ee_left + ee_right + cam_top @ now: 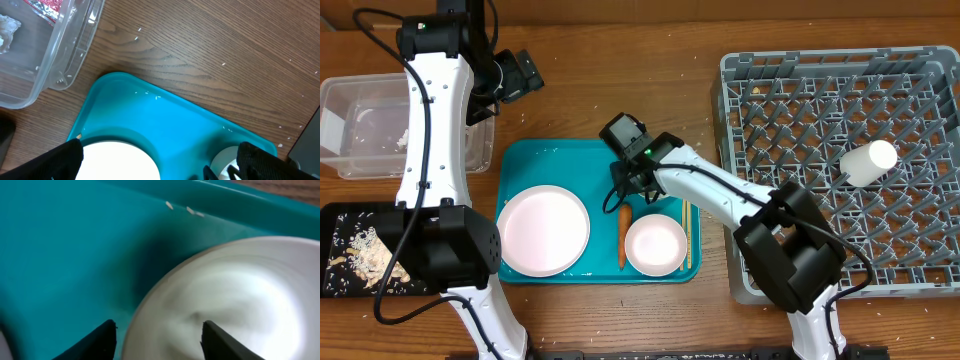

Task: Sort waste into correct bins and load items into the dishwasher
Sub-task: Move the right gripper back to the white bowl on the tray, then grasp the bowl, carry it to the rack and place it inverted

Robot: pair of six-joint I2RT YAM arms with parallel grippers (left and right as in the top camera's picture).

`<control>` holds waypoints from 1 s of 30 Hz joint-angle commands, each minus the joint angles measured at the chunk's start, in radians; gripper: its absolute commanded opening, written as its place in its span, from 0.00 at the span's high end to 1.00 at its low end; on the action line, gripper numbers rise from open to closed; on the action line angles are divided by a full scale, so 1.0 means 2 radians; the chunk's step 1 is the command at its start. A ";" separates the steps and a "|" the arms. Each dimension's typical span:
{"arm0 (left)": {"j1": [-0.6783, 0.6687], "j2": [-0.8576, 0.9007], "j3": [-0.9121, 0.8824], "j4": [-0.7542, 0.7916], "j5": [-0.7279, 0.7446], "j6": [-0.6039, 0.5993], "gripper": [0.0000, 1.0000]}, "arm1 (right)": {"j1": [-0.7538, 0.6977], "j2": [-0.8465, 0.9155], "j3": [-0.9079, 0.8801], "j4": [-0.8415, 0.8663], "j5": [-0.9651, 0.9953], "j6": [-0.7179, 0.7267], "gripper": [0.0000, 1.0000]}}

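Observation:
My right gripper [628, 195] hangs low over the teal tray [555, 160], open. In the right wrist view its jaws [160, 337] straddle the rim of a white cup behind a bowl [240, 295], one finger outside over the tray and one inside, with gaps on both sides. Seen from overhead, the bowl [655, 244] sits between an orange carrot [621, 238] and wooden chopsticks [687, 236]. A pale plate [543, 230] lies on the tray's left. A white cup [868, 161] lies in the grey dish rack [790, 100]. My left gripper [525, 72] is open and empty.
The clear tub [360, 125] at far left holds a white tissue [7, 30] and a red wrapper [50, 7]. A black tray [340, 215] at front left holds beige food scraps [360, 255]. A few rice grains [190, 211] lie on the teal tray.

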 commanded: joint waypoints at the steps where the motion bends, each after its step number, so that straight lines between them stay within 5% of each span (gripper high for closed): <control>1: -0.001 -0.008 0.000 0.000 0.002 -0.005 0.00 | 0.011 -0.001 0.000 0.003 0.016 0.002 0.48; 12: -0.001 -0.008 0.000 0.000 0.002 -0.005 0.00 | 0.013 -0.001 0.076 -0.064 0.016 0.013 0.96; 22: -0.001 -0.008 0.000 0.000 0.002 -0.005 0.00 | -0.001 -0.022 0.192 -0.171 0.016 0.013 0.96; 30: -0.001 -0.008 0.000 0.000 0.002 -0.005 0.00 | -0.106 -0.116 0.230 -0.212 -0.034 0.012 0.96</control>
